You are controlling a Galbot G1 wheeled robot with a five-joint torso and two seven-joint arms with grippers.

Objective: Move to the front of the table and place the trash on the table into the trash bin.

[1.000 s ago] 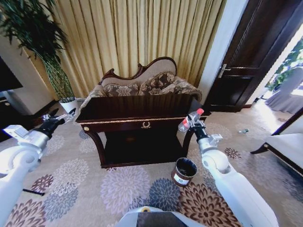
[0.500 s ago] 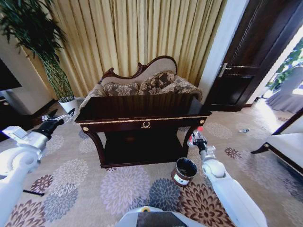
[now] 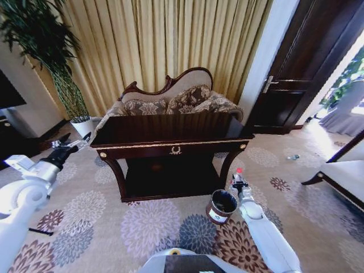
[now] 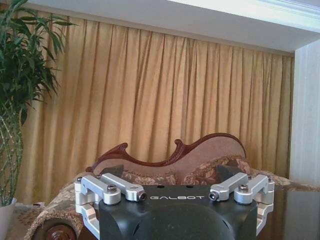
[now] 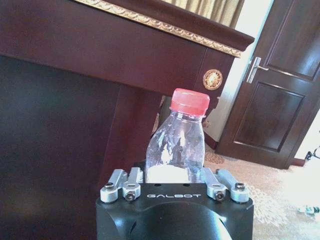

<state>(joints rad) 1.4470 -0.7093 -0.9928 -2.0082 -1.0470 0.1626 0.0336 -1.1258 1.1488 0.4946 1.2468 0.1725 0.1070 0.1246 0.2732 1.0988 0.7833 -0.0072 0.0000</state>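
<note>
Opening around a red-capped plastic bottle [image 5: 176, 141], the right gripper [image 3: 238, 183] hung beside the trash bin [image 3: 220, 206]; left gripper [image 3: 63, 149] parked aside, jaws' state unclear.

desk [image 3: 170, 132]: glossy dark wood, gold trim | bottle [image 5: 177, 142]: clear plastic, crinkled, matt red cap | right claw [image 5: 174, 184]: matt blk body, bare metal links | carpet [image 3: 148, 222]: patterned pile

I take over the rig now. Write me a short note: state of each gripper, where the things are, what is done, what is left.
Right gripper: opening around a clear bottle with a red cap, low beside the trash bin.
Left gripper: open, raised off the table's left end.
Bin: on the carpet by the table's front right leg.
Done: bottle is off the table.
Left: release it into the bin.
</note>
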